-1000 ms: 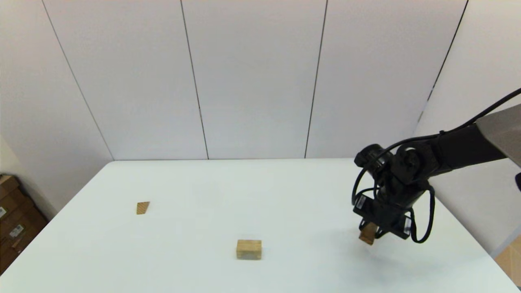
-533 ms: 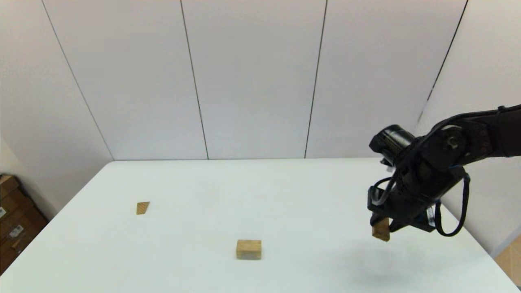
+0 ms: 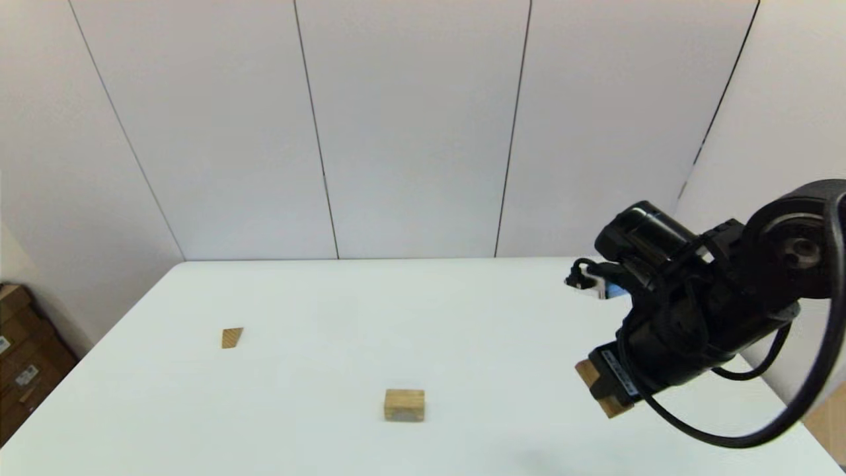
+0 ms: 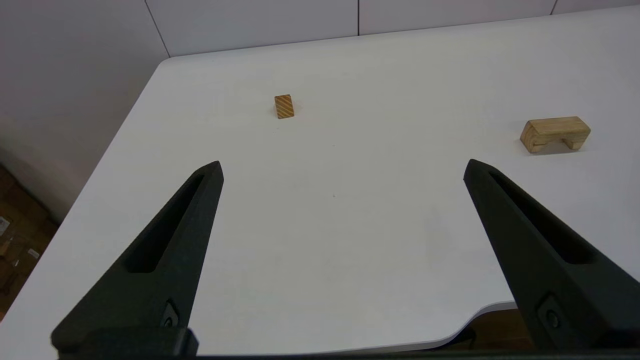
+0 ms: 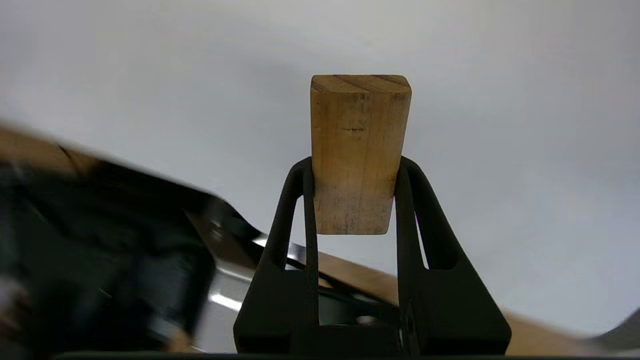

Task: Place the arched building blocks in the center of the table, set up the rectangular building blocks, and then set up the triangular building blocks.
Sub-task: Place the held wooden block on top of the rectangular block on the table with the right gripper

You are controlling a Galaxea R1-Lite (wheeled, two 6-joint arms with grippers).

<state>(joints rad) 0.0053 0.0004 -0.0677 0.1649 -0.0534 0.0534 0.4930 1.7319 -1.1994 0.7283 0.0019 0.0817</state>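
Note:
My right gripper (image 3: pixel 603 391) hangs above the right part of the table (image 3: pixel 462 311), shut on the rectangular block (image 3: pixel 586 373), a tan slab. In the right wrist view that slab (image 5: pixel 357 150) stands out past the right gripper (image 5: pixel 354 167), clamped by its narrow sides. The pale arched block (image 3: pixel 404 404) rests on its feet near the table's front middle; the left wrist view shows its notch facing down (image 4: pixel 555 134). The small striped triangular block (image 3: pixel 231 337) lies at the left, also seen as (image 4: pixel 284 106). My left gripper (image 4: pixel 342 164) is open by the front left edge, holding nothing.
Cardboard boxes (image 3: pixel 20 357) stand on the floor beyond the table's left edge. The table's right edge runs close below the right arm. White wall panels close off the back.
The right arm has risen and turned its wrist, so the held slab now lies tilted, pointing left instead of hanging downward. The other two blocks have not moved.

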